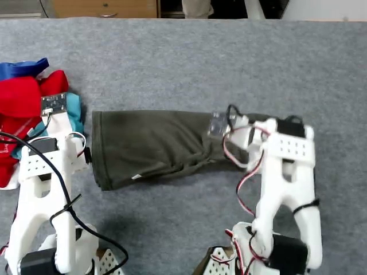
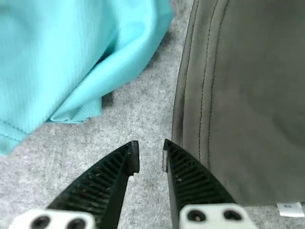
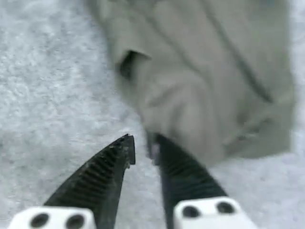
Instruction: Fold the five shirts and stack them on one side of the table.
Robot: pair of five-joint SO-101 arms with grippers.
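Cut off at left, half behind the left arm [image 1: 43,189] — heaped shirts [image 1: 23,94]. Olive shirt [image 1: 152,146] mid-table, right end under the right arm [image 1: 287,172]. Left gripper [image 2: 150,157] ajar, empty, just left of its hem; right gripper [image 3: 143,145] likewise — tips at its edge.

Worktop [image 1: 172,63]: grey, felt-like covering with a fine nap, spanning the full width of the high view. Wooden drawer front [image 1: 103,8]: light brown, beyond the worktop's far edge, toward the left, with a small metal handle [image 1: 108,15] near its lower edge. White panel [image 1: 324,8]: beyond the far right corner.
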